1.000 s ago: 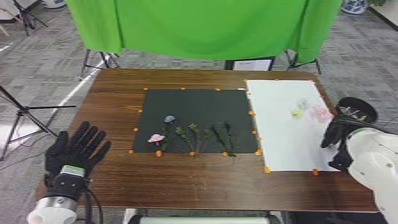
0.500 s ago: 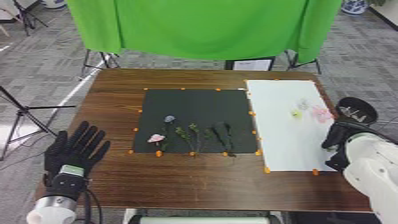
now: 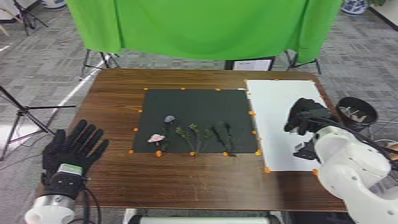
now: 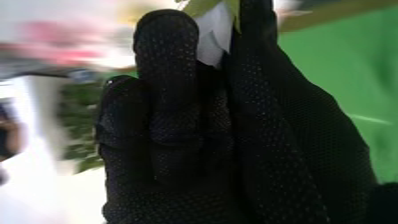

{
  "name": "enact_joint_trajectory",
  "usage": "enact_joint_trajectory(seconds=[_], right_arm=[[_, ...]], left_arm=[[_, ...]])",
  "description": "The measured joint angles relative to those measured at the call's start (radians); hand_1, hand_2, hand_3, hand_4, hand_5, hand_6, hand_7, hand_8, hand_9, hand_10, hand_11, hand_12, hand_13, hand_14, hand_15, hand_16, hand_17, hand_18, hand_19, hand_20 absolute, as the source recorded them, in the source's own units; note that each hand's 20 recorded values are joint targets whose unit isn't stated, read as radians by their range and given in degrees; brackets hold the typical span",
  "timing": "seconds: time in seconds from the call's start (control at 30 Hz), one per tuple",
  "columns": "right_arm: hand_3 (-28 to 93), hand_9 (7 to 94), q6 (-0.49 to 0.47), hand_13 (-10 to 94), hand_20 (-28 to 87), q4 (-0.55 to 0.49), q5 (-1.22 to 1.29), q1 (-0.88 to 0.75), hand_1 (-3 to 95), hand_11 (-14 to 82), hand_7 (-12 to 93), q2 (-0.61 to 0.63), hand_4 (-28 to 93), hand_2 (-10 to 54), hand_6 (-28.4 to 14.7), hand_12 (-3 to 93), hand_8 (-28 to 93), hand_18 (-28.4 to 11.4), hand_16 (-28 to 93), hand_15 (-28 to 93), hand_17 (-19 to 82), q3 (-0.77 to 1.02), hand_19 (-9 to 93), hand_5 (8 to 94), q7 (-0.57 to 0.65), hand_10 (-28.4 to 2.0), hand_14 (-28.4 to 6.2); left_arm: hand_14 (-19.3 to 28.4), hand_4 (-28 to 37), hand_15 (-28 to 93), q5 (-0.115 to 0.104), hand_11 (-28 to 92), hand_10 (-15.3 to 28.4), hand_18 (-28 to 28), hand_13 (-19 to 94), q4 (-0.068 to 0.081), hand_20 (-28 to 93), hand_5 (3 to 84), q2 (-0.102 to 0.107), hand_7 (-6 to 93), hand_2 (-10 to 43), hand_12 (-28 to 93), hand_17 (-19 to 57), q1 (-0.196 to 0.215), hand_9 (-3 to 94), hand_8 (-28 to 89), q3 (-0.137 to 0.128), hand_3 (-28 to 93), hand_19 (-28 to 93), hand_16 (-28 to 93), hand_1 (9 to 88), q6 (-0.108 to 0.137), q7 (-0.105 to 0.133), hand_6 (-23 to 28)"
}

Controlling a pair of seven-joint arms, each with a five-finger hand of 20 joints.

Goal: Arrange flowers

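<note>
On the black mat (image 3: 191, 102) you had one pink flower (image 3: 156, 138), one bluish flower (image 3: 169, 119), about four green sprigs (image 3: 195, 129); your left hand (image 3: 69, 159) spread wide, your right hand's (image 3: 306, 112) fingers (image 4: 169, 75) curled, close together, their hold unclear.

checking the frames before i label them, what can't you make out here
- Right wrist view: how much of the green-and-white plant piece the right robot hand has; black glove covers it, top edge cuts it off.
- Right wrist view: petals of the pink flowers, blurred.
- Head view: the part of the white sheet under the right robot hand, hidden by it.
- Head view: leaf shapes of the green sprigs, too small.
</note>
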Motion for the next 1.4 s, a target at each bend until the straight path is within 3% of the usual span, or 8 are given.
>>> enact_joint_trajectory(seconds=[0.17,0.37,0.47,0.83,1.0,1.4], right_arm=[[69,86.7,-0.003,80,31,0.024,0.023,0.186,59.5,11.2,29,-0.084,-28,-8.9,-0.2,45.6,4,-14.3,37,43,52,-0.176,84,74.7,-0.049,-8.0,-7.0],[69,86.7,-0.009,80,30,0.104,0.018,0.379,59.1,11.5,29,-0.226,-28,-9.0,-0.4,45.5,4,-14.4,36,44,52,-0.363,85,74.7,-0.127,-7.9,-6.9],[69,86.8,-0.015,80,32,0.123,0.009,0.434,58.9,11.7,29,-0.283,-28,-9.0,-0.4,45.6,4,-16.2,36,44,50,-0.425,87,74.7,-0.132,-8.0,-7.3],[69,86.0,-0.050,79,32,0.257,-0.037,0.486,57.2,11.5,30,-0.402,-28,-9.3,-0.4,44.8,3,-16.6,34,46,49,-0.506,87,73.3,-0.133,-8.0,-7.2],[68,84.6,-0.077,78,30,0.280,-0.045,0.485,55.0,12.4,30,-0.422,-28,-9.5,-0.7,42.0,2,-16.3,31,47,49,-0.519,88,71.9,-0.121,-8.5,-7.2],[69,78.4,-0.076,76,32,0.375,-0.061,0.505,52.0,14.3,26,-0.466,-28,-9.5,-1.5,34.0,-1,-17.7,30,48,47,-0.574,89,67.7,-0.088,-10.0,-7.5]], left_arm=[[15.5,-28.3,39,0.000,22,14.9,14.5,27,0.004,11,44.1,0.008,13.6,12.7,11,-7.0,-0.007,37.0,-9,0.000,72,37,-7,28.8,0.000,0.001,8.7],[15.4,-28.3,39,0.001,22,14.9,14.4,27,0.012,11,44.1,0.009,13.5,12.7,11,-7.0,-0.036,36.9,-9,0.021,72,37,-7,28.8,0.000,-0.006,8.7],[15.4,-28.3,39,0.004,22,14.9,14.4,27,0.014,11,44.0,0.009,13.5,12.7,11,-7.0,-0.048,37.0,-9,0.027,72,37,-7,28.8,0.000,-0.013,8.7],[15.4,-28.3,39,0.007,22,14.9,14.4,27,0.015,11,44.0,0.013,13.5,12.7,11,-6.9,-0.059,37.1,-9,0.030,72,37,-7,29.0,0.002,-0.023,8.6],[15.4,-28.3,39,0.007,22,14.9,14.5,27,0.023,11,44.0,0.014,13.6,12.7,11,-7.0,-0.071,37.0,-9,0.034,72,37,-7,29.0,0.001,-0.031,8.6],[15.4,-28.3,39,-0.002,22,14.9,14.5,27,0.033,11,44.1,0.030,13.5,12.2,11,-6.9,-0.101,37.1,-9,0.035,73,37,-7,29.1,0.001,-0.021,8.7]])
